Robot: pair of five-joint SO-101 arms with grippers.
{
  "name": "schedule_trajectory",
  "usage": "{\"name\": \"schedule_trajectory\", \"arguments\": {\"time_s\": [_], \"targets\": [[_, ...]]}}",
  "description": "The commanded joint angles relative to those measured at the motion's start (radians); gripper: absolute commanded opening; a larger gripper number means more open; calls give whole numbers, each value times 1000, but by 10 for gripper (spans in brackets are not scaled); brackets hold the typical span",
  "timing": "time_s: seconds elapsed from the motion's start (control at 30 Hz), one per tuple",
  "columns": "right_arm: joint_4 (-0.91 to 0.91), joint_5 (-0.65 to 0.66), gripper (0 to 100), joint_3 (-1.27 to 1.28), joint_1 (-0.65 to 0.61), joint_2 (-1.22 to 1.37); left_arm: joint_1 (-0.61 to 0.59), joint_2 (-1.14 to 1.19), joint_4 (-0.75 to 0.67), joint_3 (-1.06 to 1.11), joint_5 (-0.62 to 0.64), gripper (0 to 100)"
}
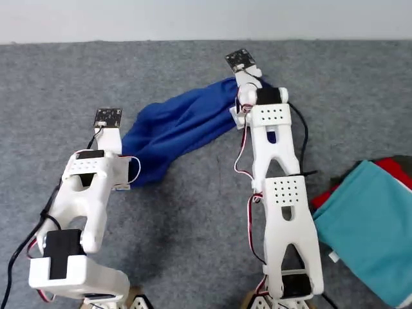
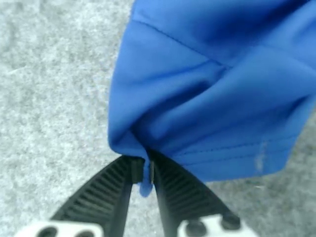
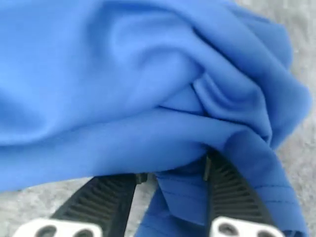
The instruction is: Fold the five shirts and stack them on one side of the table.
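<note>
**Across the middle of the table: one blue shirt held at one end**

On the grey table [image 1: 193,244] the blue shirt [image 1: 180,132] lies bunched into a long, loose band. Its long axis runs on a diagonal, from a near end beside the left arm to a far end under the right arm's wrist.

The left gripper [image 2: 143,165] has its jaws almost together, pinched on a small corner of the shirt's stitched edge. The right gripper [image 3: 175,170] has its jaws farther apart, not yet closed on a thick fold of the same cloth (a hemmed flap hangs down between them).

From above, both claws sit out of sight beneath their own wrists, and the right arm covers the far tip of the shirt. The cloth is too crumpled to tell collar from hem or to pick out a sleeve.

Well apart from it, at the table's edge on the right arm's side, a folded teal shirt [image 1: 370,225] lies on top of a red shirt [image 1: 396,168]. The frame edge cuts off both, and little of the red one is visible.
</note>
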Motion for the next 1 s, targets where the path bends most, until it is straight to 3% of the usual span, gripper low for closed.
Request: {"name": "schedule_trajectory", "arguments": {"time_s": [0.0, 0.07, 0.2, 0.27, 0.53, 0.97], "targets": [[-10, 11, 207, 0, 62, 4, 5, -18, -11, -4, 5, 12], [-8, 12, 176, 3, 59, 4, 5, -18, -11, -4, 5, 12], [45, 80, 0, -3, 41, 2, 5, -18, -11, -4, 5, 12], [97, 89, 35, -28, 30, -8, 5, -18, -11, -4, 5, 12], [354, 87, 9, -175, -33, -188, 3, -18, -11, -4, 5, 12], [363, 26, 9, -167, -91, -510, 3, -18, -11, -4, 5, 12]]}}
